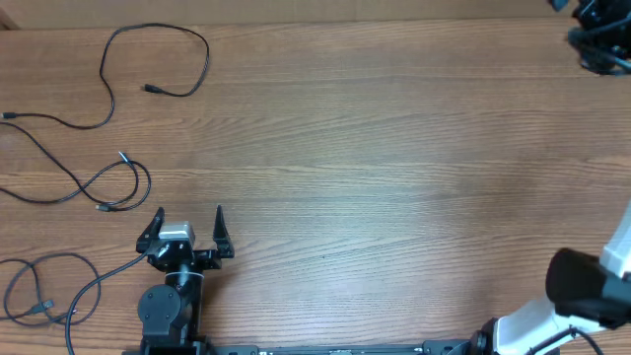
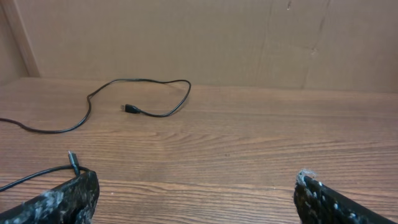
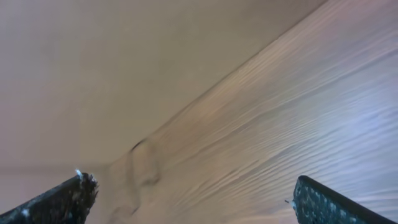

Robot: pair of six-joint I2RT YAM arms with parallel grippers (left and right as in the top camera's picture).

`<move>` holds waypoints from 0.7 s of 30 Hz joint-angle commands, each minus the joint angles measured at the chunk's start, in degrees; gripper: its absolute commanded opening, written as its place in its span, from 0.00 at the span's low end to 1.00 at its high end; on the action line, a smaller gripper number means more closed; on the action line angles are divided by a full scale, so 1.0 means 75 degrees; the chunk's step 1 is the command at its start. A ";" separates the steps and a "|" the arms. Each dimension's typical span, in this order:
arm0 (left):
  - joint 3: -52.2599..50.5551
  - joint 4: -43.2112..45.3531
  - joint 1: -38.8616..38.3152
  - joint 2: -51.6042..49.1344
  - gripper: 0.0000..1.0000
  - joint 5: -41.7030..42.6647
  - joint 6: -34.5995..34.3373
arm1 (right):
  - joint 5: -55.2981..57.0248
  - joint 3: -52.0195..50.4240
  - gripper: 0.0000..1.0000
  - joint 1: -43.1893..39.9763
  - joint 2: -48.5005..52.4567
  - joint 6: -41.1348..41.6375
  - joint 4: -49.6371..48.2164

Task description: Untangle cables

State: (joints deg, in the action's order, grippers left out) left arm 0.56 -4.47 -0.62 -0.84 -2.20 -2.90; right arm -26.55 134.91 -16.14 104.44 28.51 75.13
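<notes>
Three cables lie on the wooden table (image 1: 394, 177). All are thin, black, limp cords with small plug ends, all loose and apart from each other, though their exact ends at the frame edge are hard to follow. All three sit to the left of the left gripper (image 1: 189, 209).

The near cable (image 1: 69, 258) curls in a rough coil left of the left gripper and nearer the table's front edge. The middle cable (image 1: 146, 187) makes a small open loop just left of the gripper and a little beyond it. The far cable (image 1: 206, 59) forms a wide rounded loop well beyond the gripper, with its plug end (image 2: 130, 109) lying inside the loop.

The left gripper has two black, rough-surfaced fingers (image 2: 68, 199) spread wide with only bare wood grain between them. A thin cord tip rises just beside the left one.

Far to the right of the left gripper stands the white-and-black right arm (image 1: 582, 296). The right gripper (image 3: 193, 183) also has two speckled black fingers, splayed apart and holding nothing, above pale, blurred plank.
</notes>
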 commanded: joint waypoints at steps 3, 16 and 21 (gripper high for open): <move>-0.0041 0.0023 0.0050 0.0085 1.00 0.0047 -0.0070 | 0.2142 0.0058 1.00 -0.0044 -0.1518 -0.0047 0.0093; -0.0038 0.0023 0.0050 0.0085 1.00 0.0044 -0.0070 | 0.4194 -0.0044 1.00 0.0437 -0.3704 -0.1553 0.0172; -0.0038 0.0023 0.0050 0.0085 0.99 0.0044 -0.0070 | 0.4188 -0.1833 1.00 0.1113 -0.5082 -0.2279 -0.1547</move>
State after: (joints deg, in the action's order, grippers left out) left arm 0.56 -4.45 -0.62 -0.84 -2.20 -2.90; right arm 3.66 128.09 -9.39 71.55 15.92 67.33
